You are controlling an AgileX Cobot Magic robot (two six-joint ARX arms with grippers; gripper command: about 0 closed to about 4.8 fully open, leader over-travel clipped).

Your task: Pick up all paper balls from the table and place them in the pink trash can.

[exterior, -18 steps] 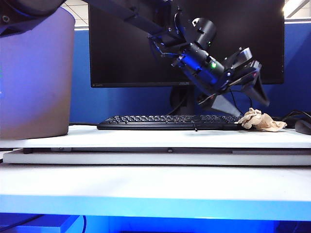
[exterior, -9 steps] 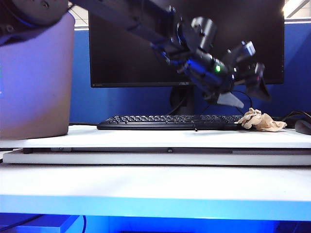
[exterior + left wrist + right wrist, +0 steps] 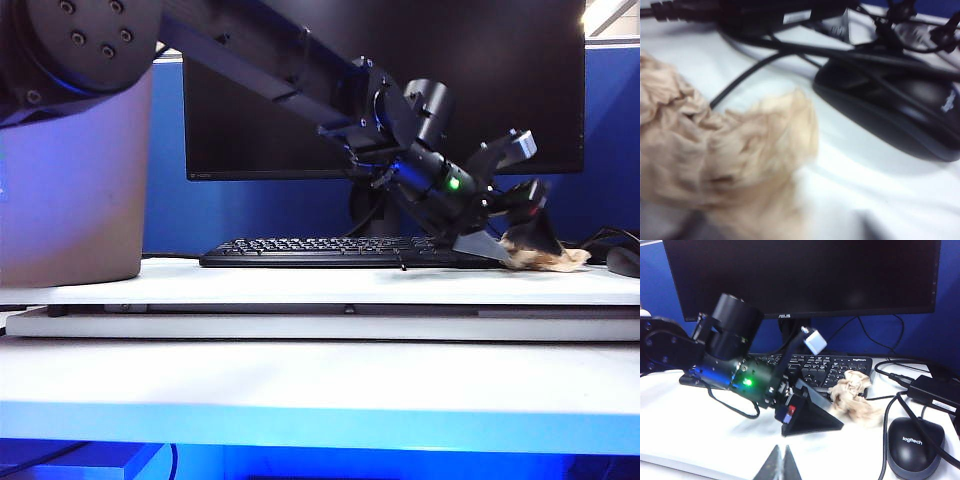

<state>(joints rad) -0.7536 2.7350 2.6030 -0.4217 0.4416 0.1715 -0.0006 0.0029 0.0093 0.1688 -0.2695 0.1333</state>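
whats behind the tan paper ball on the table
Behind the tan paper ball lie the black keyboard, cables, and the monitor. The left gripper covers one side of the ball; the table under it is hidden.

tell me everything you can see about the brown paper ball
The brown paper ball is a tan, loosely crumpled wad with deep folds. It lies on the white table by the keyboard's end, near the Logitech mouse. The left end effector is lowered beside it, jaws apart; contact can't be judged.
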